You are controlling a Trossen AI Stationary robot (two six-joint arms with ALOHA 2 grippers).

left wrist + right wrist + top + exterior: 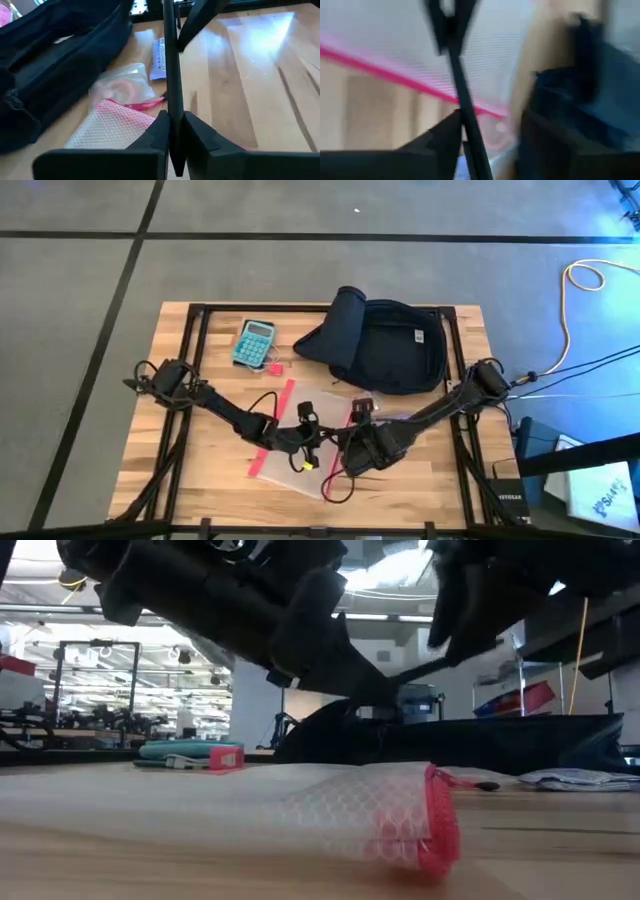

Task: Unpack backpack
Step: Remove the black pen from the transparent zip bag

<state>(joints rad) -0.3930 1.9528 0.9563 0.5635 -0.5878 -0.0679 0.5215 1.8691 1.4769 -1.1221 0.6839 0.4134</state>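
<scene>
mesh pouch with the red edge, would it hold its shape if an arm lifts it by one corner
Probably not: the mesh pouch lies slumped and wrinkled on the table, so it would likely droop. It looks thin and nearly flat, so probably light. Its clear film may slip between fingers.

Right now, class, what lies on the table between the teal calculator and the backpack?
In the high view, a small pink item: the calculator sits apart from the backpack, with nothing else between them but tabletop.

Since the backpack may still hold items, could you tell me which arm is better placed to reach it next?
Probably the right: its tool hangs over the clear red-edged mesh pouch, on the side of the dark navy fabric backpack; the left tool sits farther away.
</scene>
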